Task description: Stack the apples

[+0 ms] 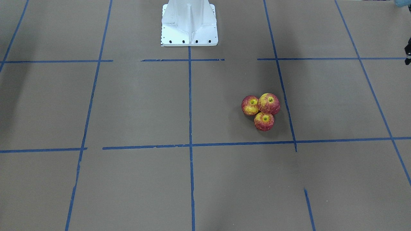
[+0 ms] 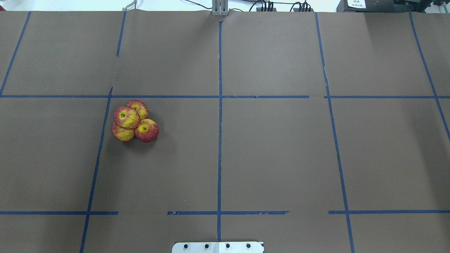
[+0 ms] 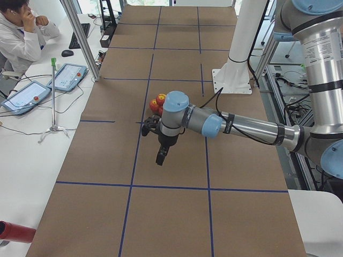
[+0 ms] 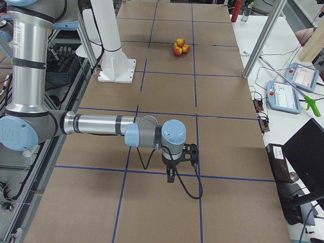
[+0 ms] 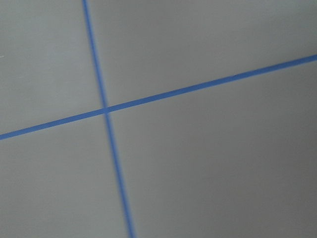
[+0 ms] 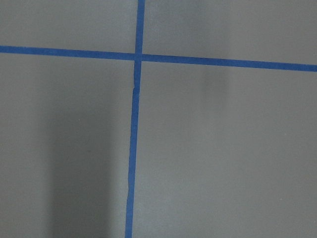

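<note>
On the table [image 2: 274,154], to the inward side of the left hand [image 3: 162,156] and well apart from the right hand [image 4: 171,176], we record the apples [image 2: 135,121]: four pieces, red streaked with yellow, gathered in one tight cluster. Three rest on the table touching one another. The fourth apple [image 2: 126,117] sits on top of them, its yellow dimple turned upward. In the front-facing view we count only three, one lower piece being hidden. Left hand: hangs above the table on an outstretched arm, pointing downward, nearer the table's end than the cluster, which shows partly behind that arm's wrist in the left side view; its fingers stand apart. Right hand: likewise above the table and pointing downward, toward the opposite end, the apples far beyond it; its fingers stand apart too. Both wrist views: bare brown table and crossing blue tape lines [image 2: 219,140] only. Also entered: one white pedestal [image 1: 189,22] at the robot's edge of the table, between the two hands' sides; one operator [image 3: 19,37] in white, seated at a side desk past the left hand.
</note>
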You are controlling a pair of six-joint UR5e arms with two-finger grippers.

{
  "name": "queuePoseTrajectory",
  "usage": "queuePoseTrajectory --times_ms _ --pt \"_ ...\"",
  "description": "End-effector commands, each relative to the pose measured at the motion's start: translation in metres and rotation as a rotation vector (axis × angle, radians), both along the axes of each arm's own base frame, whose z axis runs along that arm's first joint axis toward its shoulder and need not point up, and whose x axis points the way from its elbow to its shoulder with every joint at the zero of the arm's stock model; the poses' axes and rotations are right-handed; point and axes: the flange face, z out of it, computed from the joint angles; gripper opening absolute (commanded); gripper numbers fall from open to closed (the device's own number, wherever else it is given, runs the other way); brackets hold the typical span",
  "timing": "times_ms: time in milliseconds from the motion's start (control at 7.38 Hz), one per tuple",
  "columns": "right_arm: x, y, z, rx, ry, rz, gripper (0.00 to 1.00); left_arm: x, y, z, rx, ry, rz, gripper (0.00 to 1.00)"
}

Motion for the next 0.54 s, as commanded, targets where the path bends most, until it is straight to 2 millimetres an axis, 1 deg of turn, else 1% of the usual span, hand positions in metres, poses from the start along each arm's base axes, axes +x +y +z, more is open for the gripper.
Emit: queuePoseTrajectory --times_ms 0,135,271,406 --pt "0.000 0.000 0.000 0.000 0.000 0.000 1.00 -0.045 0.008 0.037 -0.011 0.040 -0.018 0.99" --pt "0.000 0.000 0.000 0.000 0.000 0.000 1.00 -0.044 -0.013 0.022 -0.096 0.085 -0.053 0.99" --pt "0.000 0.000 0.000 0.000 0.000 0.000 1.00 -0.044 -0.040 0.002 -0.199 0.112 -0.076 0.99" --pt "0.000 0.000 0.000 0.000 0.000 0.000 1.00 -0.044 -0.033 0.004 -0.221 0.113 -0.075 1.00"
